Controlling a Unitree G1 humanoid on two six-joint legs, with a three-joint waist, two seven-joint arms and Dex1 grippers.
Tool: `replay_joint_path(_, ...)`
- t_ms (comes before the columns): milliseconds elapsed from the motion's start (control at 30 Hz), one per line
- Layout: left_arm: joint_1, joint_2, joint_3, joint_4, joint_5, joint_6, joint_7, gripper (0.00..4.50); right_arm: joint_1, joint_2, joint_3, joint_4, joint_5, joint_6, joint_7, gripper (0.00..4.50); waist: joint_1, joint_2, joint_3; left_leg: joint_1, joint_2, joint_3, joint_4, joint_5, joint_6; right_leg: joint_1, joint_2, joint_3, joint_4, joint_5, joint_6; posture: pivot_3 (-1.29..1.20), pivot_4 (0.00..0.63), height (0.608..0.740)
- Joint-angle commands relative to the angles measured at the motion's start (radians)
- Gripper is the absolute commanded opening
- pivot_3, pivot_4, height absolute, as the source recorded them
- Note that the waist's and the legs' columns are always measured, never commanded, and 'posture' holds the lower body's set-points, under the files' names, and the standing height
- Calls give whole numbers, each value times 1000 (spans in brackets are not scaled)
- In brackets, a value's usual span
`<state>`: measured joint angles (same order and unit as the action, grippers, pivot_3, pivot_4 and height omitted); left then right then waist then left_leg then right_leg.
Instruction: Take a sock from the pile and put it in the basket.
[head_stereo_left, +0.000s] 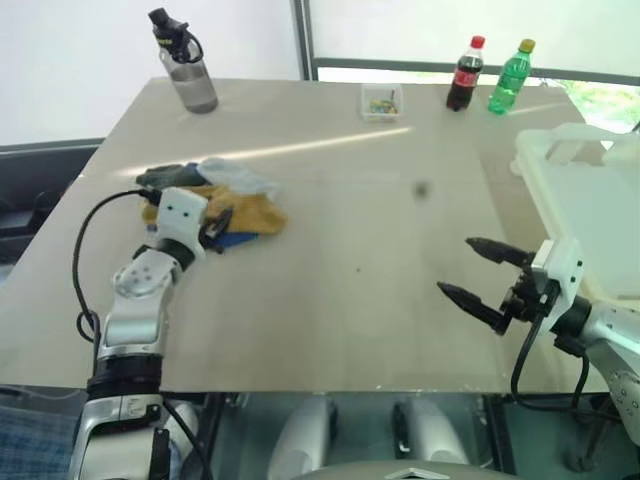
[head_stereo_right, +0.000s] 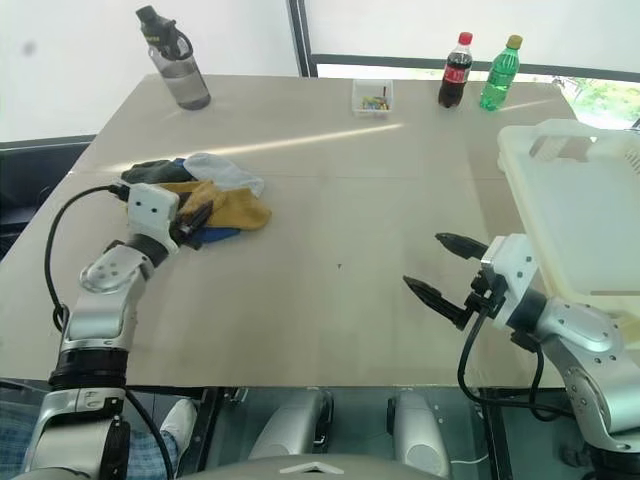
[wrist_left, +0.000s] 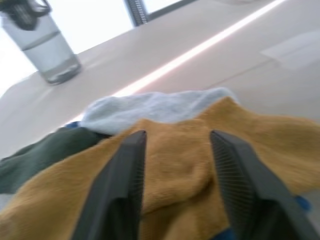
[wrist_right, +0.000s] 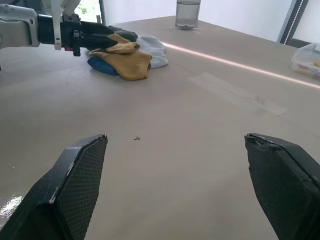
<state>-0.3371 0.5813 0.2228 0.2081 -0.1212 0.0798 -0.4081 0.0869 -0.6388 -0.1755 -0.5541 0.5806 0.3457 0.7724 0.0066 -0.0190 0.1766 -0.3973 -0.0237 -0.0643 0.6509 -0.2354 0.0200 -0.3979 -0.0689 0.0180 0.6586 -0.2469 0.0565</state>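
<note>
Now the left gripper (wrist_left: 175, 172) is at the pile (head_stereo_left: 215, 200) of socks on the left part of the table (head_stereo_left: 350, 270). Its two black fingers (wrist_left: 122, 190) stand a little apart, one on each side of a fold of the mustard-yellow sock (wrist_left: 180, 175). The fingers lie against the cloth, but I cannot tell if they really pinch it; the sock is not lifted and lies on top of the pile. Under and beside the yellow sock there is a blue sock (head_stereo_right: 215, 236), a light grey sock (head_stereo_left: 240, 176) on the far side, and a dark grey-green sock (head_stereo_left: 165, 177) at the robot's left. A black cable (head_stereo_left: 85, 250) runs from this wrist down along the arm.

The right gripper (head_stereo_left: 482, 274) is above the bare table at the right side, well apart from the pile. Its fingers (wrist_right: 75, 185) are spread wide and hold nothing. Just beside it, at the right edge of the table, stands the whitish plastic basket (head_stereo_right: 570, 190), with its thick rim.

At the far edge of the table stand a grey water bottle (head_stereo_left: 185, 65) with a black cap, a small clear box (head_stereo_left: 381, 101) with coloured small things inside, a cola bottle (head_stereo_left: 465, 74) with a red cap and a green bottle (head_stereo_left: 511, 77) with a yellow cap.
</note>
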Motion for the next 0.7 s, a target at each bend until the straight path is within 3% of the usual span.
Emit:
replay_joint_path(33,-17,-3,39,-88,-31,2,19,3439,1,2,-22,-39,10,-13,-8,4500,2,0,0,0,0,0,0,0,0,0,0,0,0,0,0,0,150,740)
replay_joint_path(167,-1,-4,6,-128,-28,54,-1,3439,-2,4,-21,-35,8,-14,-12,4500,7,0,0,0,-1,0,0,0,0,0,0,0,0,0,0,0,150,740)
replay_joint_path(400,-6,18,-62,-18,62,101,8,3439,-5,10,-13,-34,4,-15,-21,4500,2,0,0,0,0,0,0,0,0,0,1,0,0,0,0,0,150,740)
replay_joint_path(700,-119,-13,-49,130,56,2,13,3439,-4,15,-12,-35,-1,-14,-25,4500,5,0,0,0,0,0,1,0,0,0,2,0,0,0,0,0,150,740)
